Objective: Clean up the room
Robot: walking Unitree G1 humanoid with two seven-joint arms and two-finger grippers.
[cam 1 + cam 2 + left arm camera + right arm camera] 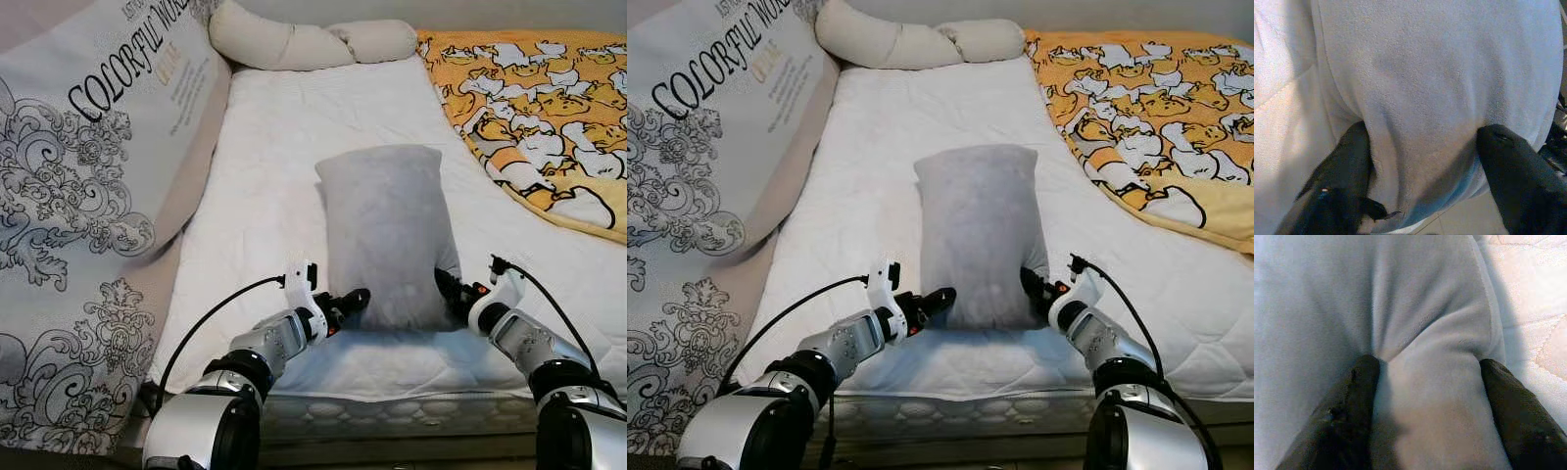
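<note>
A grey plush pillow (387, 230) is held up over the white mattress (265, 176), close to the front edge. My left gripper (355, 299) is shut on its lower left corner, and my right gripper (446, 287) is shut on its lower right corner. In the left wrist view, the two black fingers (1347, 161) pinch a fold of the grey pillow (1430, 73) between them. The right wrist view shows the right gripper (1429, 363) squeezing a bulge of the pillow (1415, 293) the same way.
A yellow blanket with a duck print (539, 108) covers the bed's right side. Two beige bolster cushions (294, 39) lie at the head. A large printed cover lettered "COLORFUL WORLD" (88, 196) leans along the bed's left. The mattress front edge (392, 406) is just below my arms.
</note>
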